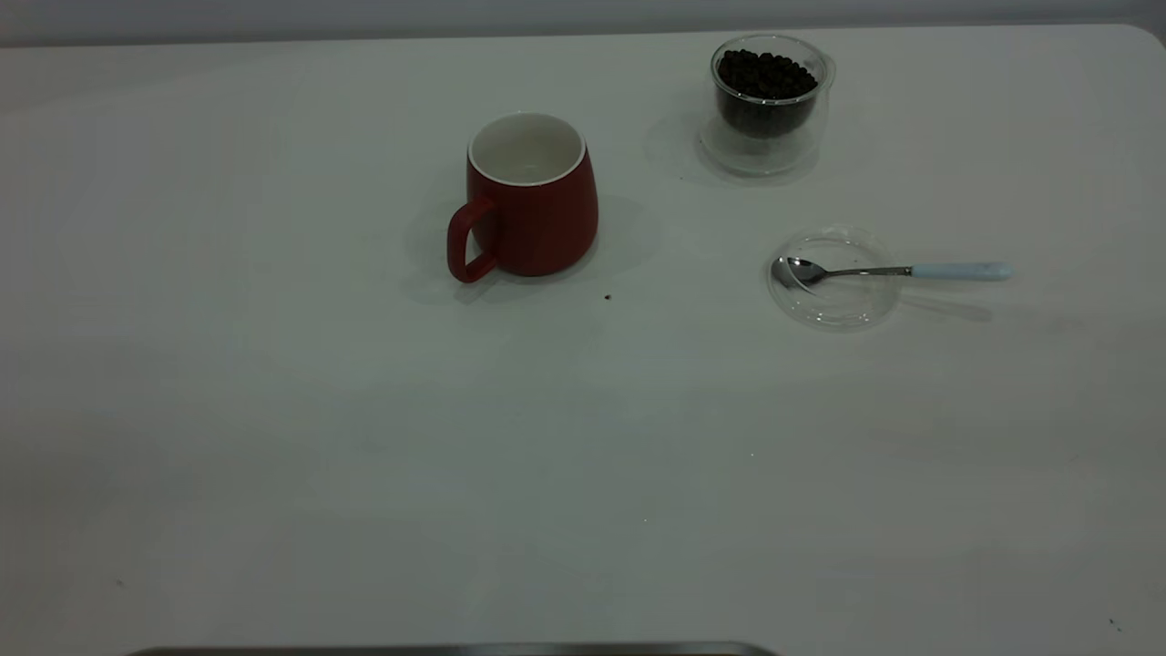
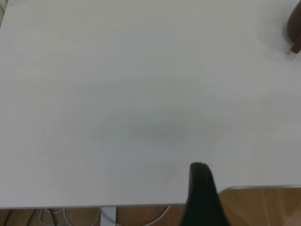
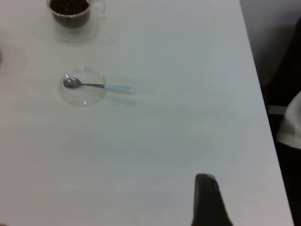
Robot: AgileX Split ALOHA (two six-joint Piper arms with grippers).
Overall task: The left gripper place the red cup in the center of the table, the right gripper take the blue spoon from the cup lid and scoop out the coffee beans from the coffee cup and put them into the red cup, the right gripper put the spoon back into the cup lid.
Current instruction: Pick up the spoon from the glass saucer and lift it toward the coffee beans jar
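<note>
Exterior view, one red cup (image 1: 533, 196), one coffee cup (image 1: 768, 102), one blue spoon (image 1: 888, 271) on one cup lid (image 1: 833, 305), hand states untellable.

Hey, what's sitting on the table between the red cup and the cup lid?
Nothing: in the exterior view only bare table lies between the red cup and the cup lid, apart from one tiny dark speck.

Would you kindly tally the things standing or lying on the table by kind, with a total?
Cups: 2, the red cup and the glass coffee cup, which holds coffee beans
Lids: 1, the glass lid
Spoons: 1, the blue spoon, its bowl in the lid
Total: 4
</note>
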